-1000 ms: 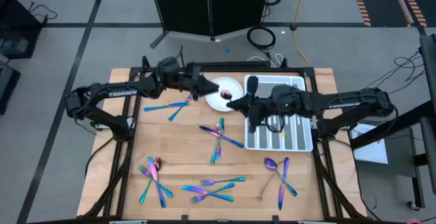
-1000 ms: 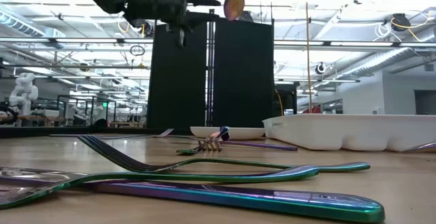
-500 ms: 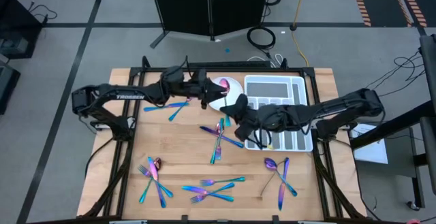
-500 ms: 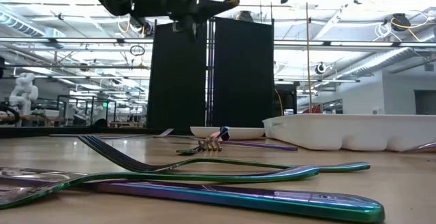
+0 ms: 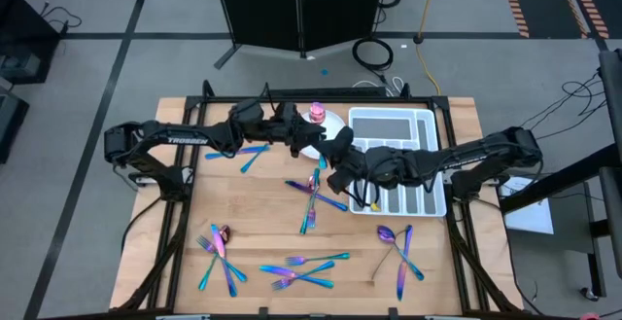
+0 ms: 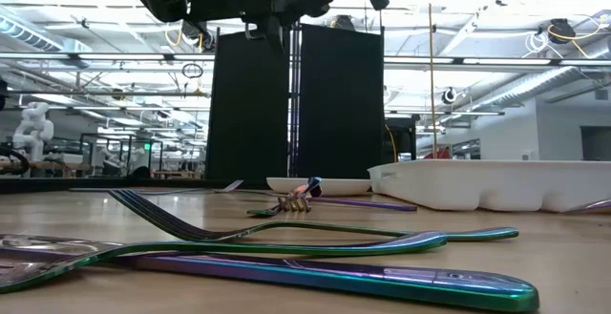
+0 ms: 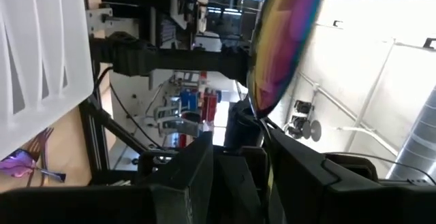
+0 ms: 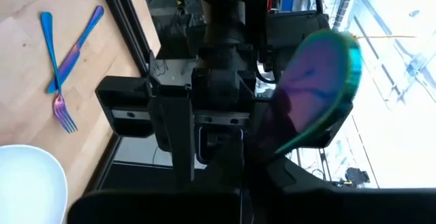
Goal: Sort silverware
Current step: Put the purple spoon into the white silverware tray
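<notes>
Wooden table [image 5: 243, 218] with scattered silverware [image 5: 296, 269]. Mid-air above the plate [image 5: 307, 145], left gripper [image 5: 297, 135], fingers part-open, and right gripper [image 5: 335, 160], clamped shut, meet on a spoon [image 5: 316, 114]; the right one bears it. One should release only once the other's hold is firm.

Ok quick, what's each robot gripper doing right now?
Left gripper: jaws part-open at a spoon.
Right gripper: jaws shut, holding the spoon.

You're in a robotics lab: bare ceiling trusses [image 6: 496, 66] upper right, a white humanoid robot [image 6: 34, 128] at left, floor cables [image 5: 374, 53] top centre.
</notes>
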